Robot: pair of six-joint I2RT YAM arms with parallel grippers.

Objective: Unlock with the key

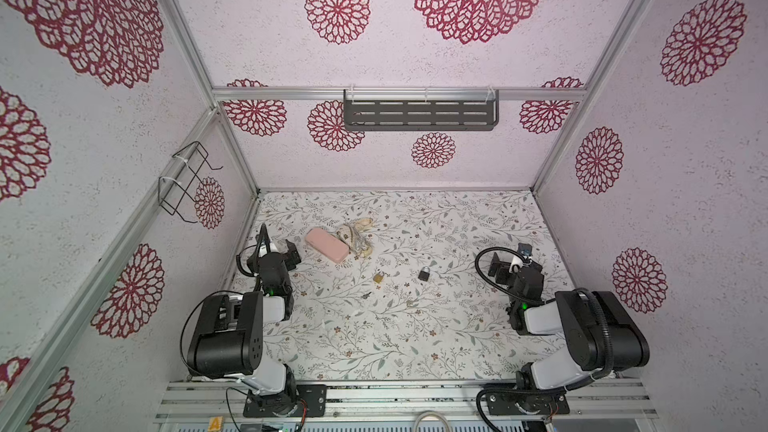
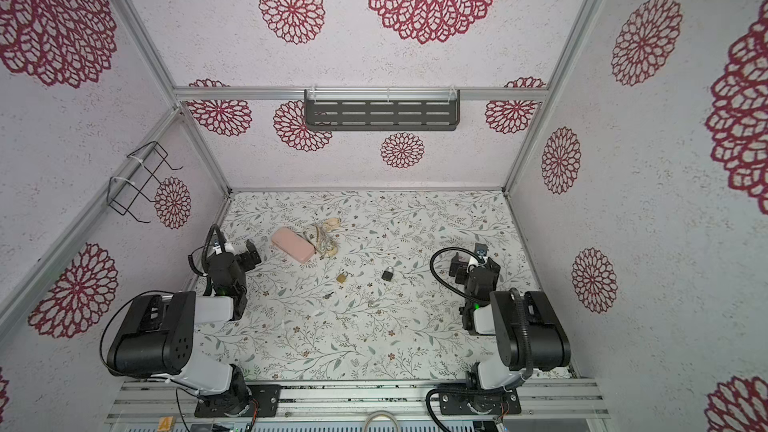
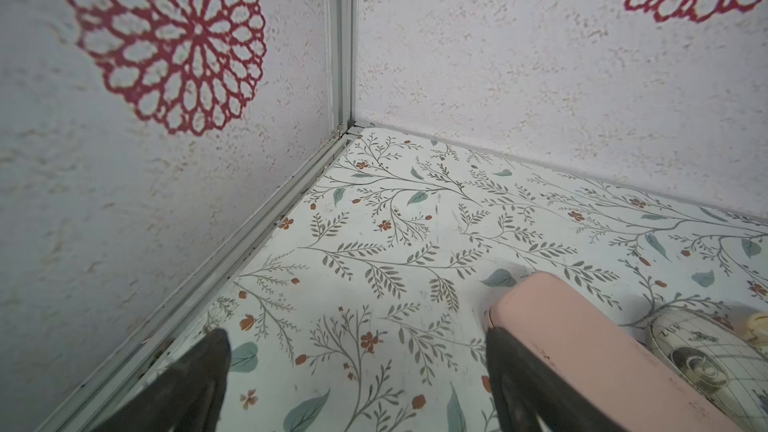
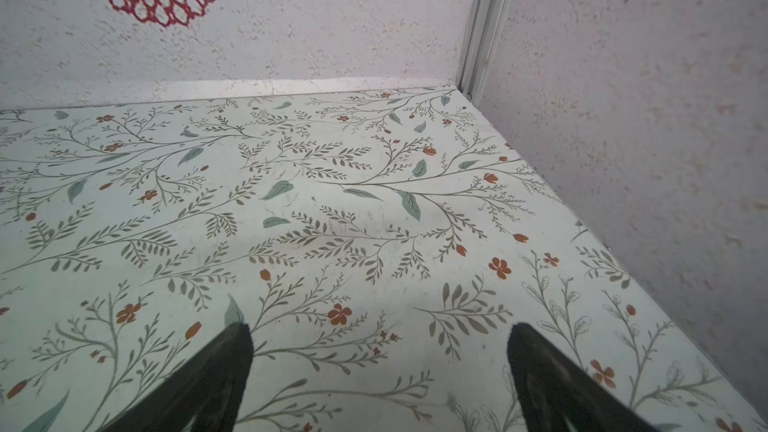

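Here's the table, a pale cover printed with leafy sprigs and small orange flowers, walled in on three sides. Both arms sit folded low at the near corners.

The left gripper hovers over the left side of the table with its dark fingers spread wide and nothing between them. One finger stands in front of the end of the pink case in the left wrist view. The right gripper is over on the right side, fingers just as wide apart, only bare cover between them.

In both top views that pink case is a rounded oblong lying at a slant, left of centre and toward the back. Touching its right side is a pale bundle of cord.

Now the locks, mid-table. The brass padlock is small, gold-coloured, with its shackle toward the back. The dark padlock lies just to its right, black-bodied with a silvery shackle, the two apart.

Smallest of all is the key, a tiny dark sliver flat on the cover, just in front and left of the brass padlock, not touching it. It lies well apart from both grippers. Its teeth are too small to make out.
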